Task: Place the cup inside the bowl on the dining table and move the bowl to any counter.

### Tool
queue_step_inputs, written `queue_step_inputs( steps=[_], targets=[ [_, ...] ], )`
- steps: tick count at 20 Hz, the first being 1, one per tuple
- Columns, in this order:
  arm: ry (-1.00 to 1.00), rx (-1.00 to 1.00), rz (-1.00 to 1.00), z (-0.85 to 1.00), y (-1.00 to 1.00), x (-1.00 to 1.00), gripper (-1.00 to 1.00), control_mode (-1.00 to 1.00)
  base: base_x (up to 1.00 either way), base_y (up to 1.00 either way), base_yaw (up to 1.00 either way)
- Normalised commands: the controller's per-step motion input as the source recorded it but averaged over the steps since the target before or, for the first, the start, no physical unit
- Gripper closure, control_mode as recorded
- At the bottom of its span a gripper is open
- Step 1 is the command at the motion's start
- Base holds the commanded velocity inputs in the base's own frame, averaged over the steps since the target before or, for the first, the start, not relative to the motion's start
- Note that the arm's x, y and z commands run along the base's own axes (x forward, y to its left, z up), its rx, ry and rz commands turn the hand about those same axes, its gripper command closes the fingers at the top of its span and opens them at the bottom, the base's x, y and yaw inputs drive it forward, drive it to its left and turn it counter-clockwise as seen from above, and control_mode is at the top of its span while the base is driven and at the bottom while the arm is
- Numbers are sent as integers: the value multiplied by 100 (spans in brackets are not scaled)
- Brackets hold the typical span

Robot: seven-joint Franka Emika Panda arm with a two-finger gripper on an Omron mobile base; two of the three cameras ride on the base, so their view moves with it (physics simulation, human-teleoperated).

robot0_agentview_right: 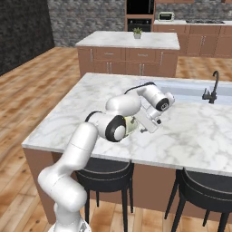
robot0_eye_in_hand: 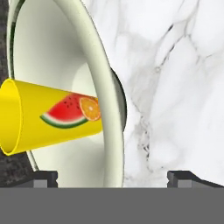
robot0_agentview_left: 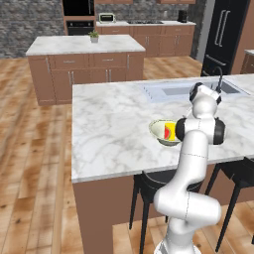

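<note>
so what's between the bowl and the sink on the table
Bare marble. In the left base view the bowl, with the cup inside, sits apart from the sink, and the table top between them holds nothing.

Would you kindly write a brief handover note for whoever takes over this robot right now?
Gripper: open, fingertips either side of the bowl's rim, nothing gripped yet as far as the hand view shows.
The cup already sits inside the bowl, standing upright on its floor.
The bowl rests on the dining table, near the front edge, short of the sink.
Done: cup in bowl.
Left: close on the rim, lift the bowl with the cup inside, carry it to the counter, the island beyond the table, and set it down. Probably keep the bowl level so the cup does not tip out.
</note>
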Motion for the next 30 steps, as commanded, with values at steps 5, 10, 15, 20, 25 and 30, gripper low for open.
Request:
queue_step_inputs(
  steps=[5,10,15,20,25,30],
  targets=[
    [0,0,0,0,20,-5,-100,-100,0,0,0],
    [0,0,-1,0,9,-11,-100,-100,0,0,0],
    [0,0,0,0,0,-1,-100,-100,0,0,0],
    [0,0,0,0,0,0,100,-100,0,0,0],
    [0,0,0,0,0,0,100,-100,0,0,0],
    [0,0,0,1,0,-1,100,-100,0,0,0]
  ],
)
